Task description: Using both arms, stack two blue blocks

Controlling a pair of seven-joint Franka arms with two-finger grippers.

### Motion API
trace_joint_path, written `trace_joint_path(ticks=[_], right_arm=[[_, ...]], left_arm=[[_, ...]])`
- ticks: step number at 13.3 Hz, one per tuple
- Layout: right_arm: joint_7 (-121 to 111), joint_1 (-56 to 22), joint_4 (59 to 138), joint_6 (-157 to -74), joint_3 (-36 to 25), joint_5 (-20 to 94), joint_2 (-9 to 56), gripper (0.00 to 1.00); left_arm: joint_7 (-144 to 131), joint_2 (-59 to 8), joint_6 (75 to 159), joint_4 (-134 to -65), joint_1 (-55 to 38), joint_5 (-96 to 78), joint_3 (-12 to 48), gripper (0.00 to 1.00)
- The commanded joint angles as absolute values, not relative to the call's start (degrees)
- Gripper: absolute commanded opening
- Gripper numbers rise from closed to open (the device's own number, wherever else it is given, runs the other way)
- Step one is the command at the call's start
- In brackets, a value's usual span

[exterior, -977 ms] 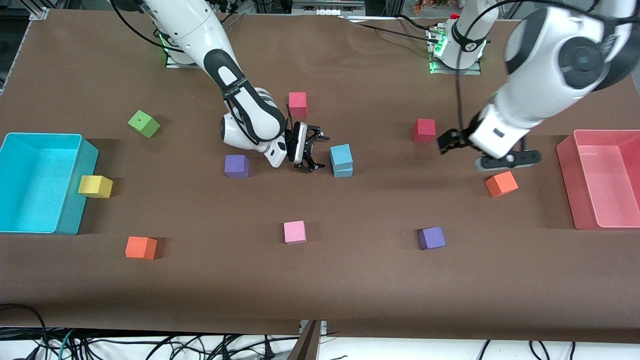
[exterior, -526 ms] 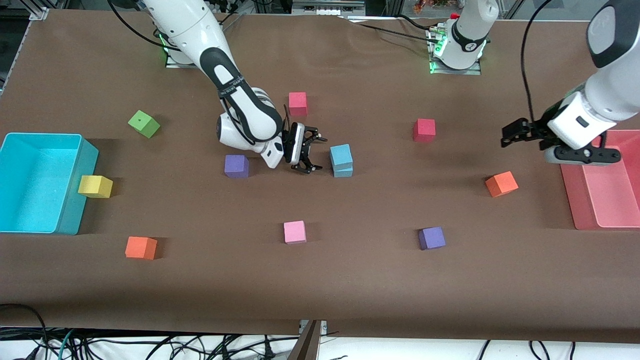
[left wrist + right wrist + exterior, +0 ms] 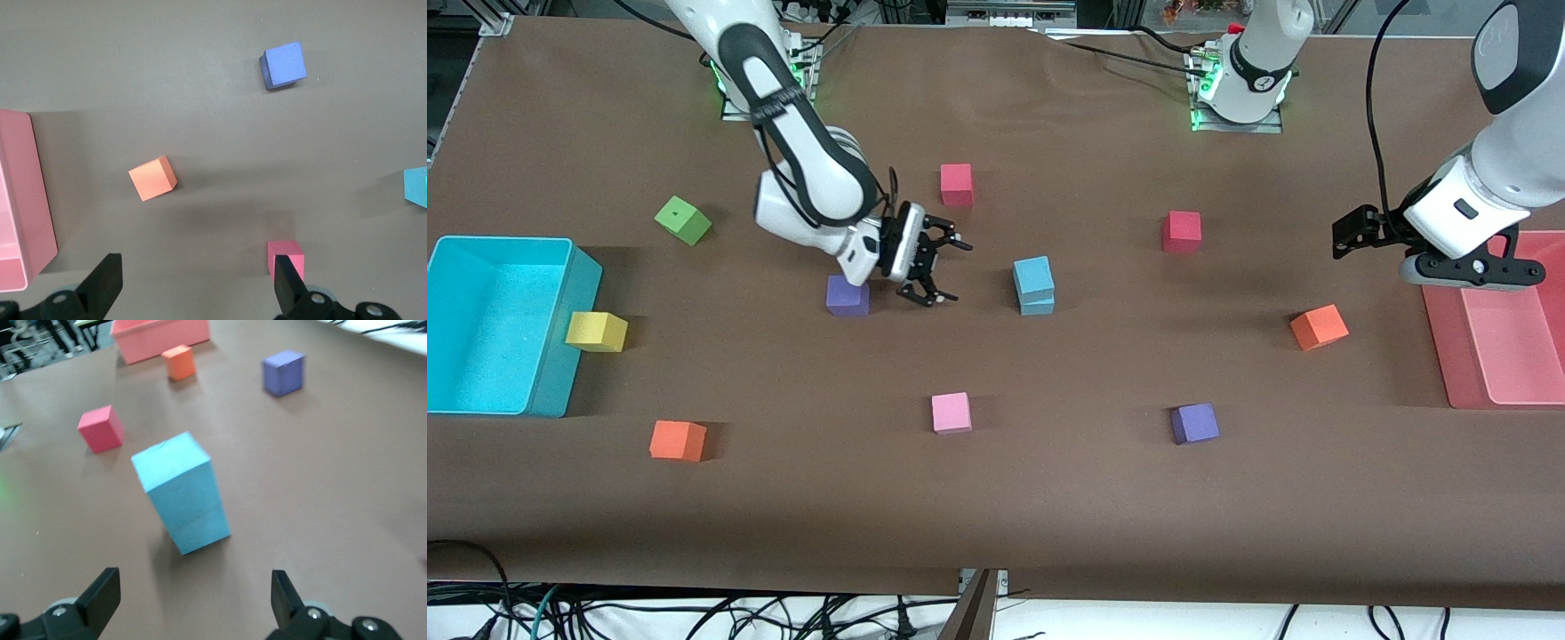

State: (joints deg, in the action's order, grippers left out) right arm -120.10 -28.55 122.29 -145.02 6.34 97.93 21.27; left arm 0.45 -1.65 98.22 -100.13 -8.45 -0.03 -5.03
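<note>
Your right gripper (image 3: 932, 268) is pulling away from the two blue blocks (image 3: 1034, 285) toward its own end of the worktop, so the stack, standing mid-table, is looking finished. Its fingers are spread wide, holding nothing. Your left gripper (image 3: 1352, 233) is retreating toward the pink bin (image 3: 1436, 293), fingers apart, empty.

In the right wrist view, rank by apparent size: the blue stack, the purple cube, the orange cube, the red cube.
1. Blue stack, two blocks, clearly largest.
2. Red cube and purple cube look about alike, so no ranking.
3. Orange cube, smallest, though it is farthest from this camera.
</note>
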Motion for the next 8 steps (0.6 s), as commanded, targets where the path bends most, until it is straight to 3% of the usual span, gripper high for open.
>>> trace_joint_path(ticks=[1,4,8], right_arm=[[-113.1,-28.1,128.1,-144.6,4.2,96.1,13.5,1.00],[-100.2,-27.9,127.9,-144.7,0.4,93.2,11.1,1.00],[-74.9,-27.7,127.6,-141.7,-4.7,75.4,7.4,1.00]], left_arm=[[0.9,-0.1,97.3,-100.8,-8.4,1.3,-4.0,1.00],[0.8,0.1,96.8,-100.7,-8.1,1.3,-3.2,1.00],[0.7,-0.8,95.3,-98.8,-8.0,1.3,-2.6,1.00]])
